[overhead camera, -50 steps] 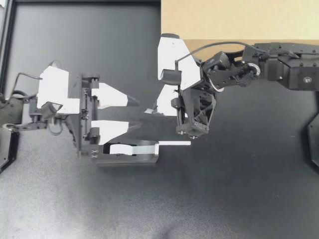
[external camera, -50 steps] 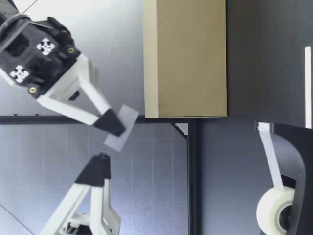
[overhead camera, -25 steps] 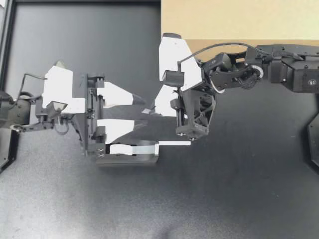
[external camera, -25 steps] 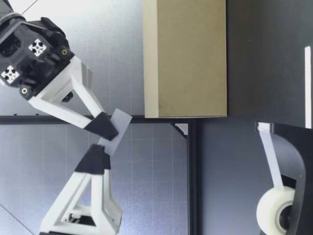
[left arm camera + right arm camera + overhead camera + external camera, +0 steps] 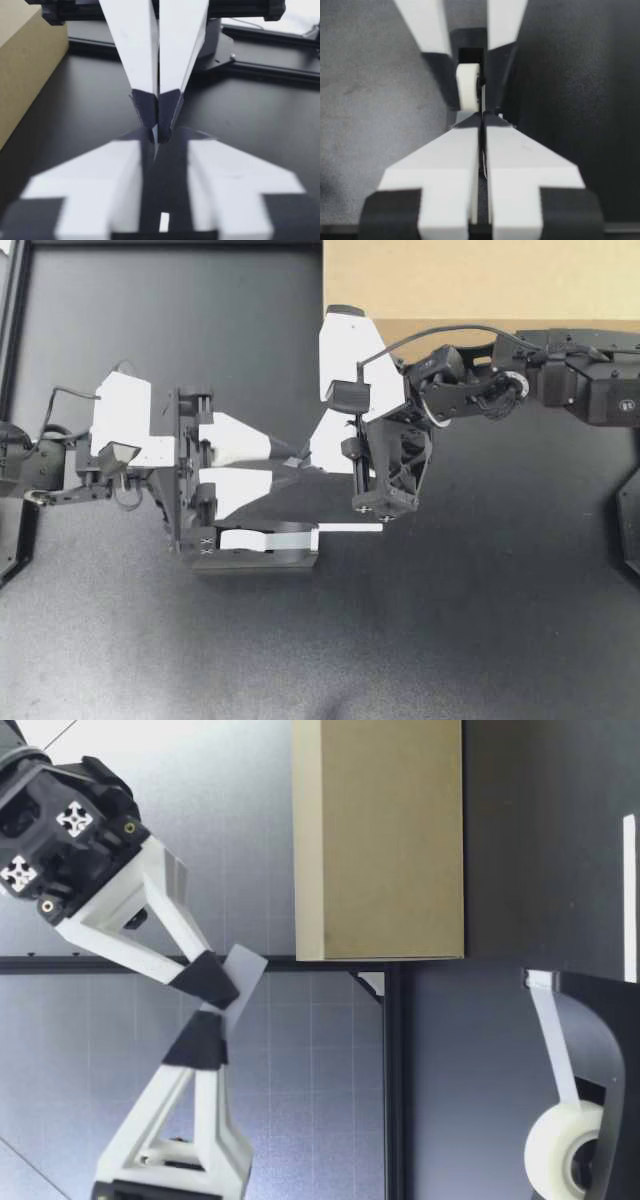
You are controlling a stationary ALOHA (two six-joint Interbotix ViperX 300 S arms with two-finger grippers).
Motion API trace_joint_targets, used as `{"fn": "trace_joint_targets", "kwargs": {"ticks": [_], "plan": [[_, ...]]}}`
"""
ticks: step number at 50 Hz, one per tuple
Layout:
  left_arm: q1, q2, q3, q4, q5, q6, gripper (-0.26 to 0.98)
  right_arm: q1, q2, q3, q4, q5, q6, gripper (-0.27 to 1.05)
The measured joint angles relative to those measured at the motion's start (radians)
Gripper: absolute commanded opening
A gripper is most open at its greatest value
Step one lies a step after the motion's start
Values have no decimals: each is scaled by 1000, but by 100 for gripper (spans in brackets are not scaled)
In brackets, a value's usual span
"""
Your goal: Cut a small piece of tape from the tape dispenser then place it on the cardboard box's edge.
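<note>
With both arms meeting at the centre of the top frame, my left fingers [image 5: 288,462] come in from the left and my right fingers [image 5: 304,463] from the right, tips nearly touching. Right fingers are closed flat on the tape piece [image 5: 241,980]; the right wrist cam shows only its thin edge in the seam between them. Left fingers are still closing around the end of the piece just beside the right tips. In the low cam the piece is tilted and held in the air, well above the desk [image 5: 470,640] and higher than the top of the cardboard box [image 5: 480,280]. The box sits at the upper right of the top frame, apart from the piece. The tape dispenser [image 5: 258,552] is at lower centre-left, just below my left fingers in frame, with its roll [image 5: 560,1152] mounted.
</note>
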Motion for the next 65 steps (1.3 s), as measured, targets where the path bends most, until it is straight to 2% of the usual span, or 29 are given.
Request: {"fn": "trace_joint_targets", "kwargs": {"ticks": [7, 23, 29, 36, 41, 55, 60, 65], "plan": [[0, 3, 0, 0, 0, 0, -10, 2, -2, 0, 0, -3, 0, -6], [0, 0, 0, 0, 2, 0, -11, 2, -2, 0, 0, -5, 5, -2], [0, 0, 0, 0, 2, 0, -11, 2, 0, 2, 2, -5, 6, 7], [0, 0, 0, -2, 2, 0, -11, 3, -2, 5, 2, -8, 6, 30], [2, 0, 0, -2, 2, 0, -11, 6, -2, 8, 2, -15, 6, 41], [3, 11, 0, -6, -5, 0, -11, 3, -32, 55, 0, -54, 6, 41], [25, 43, -6, -43, -32, 0, -11, -12, -77, 101, 0, -84, 5, 41], [64, 92, -31, -121, -83, -2, -11, -43, -137, 166, 0, -155, 2, 41]]}}
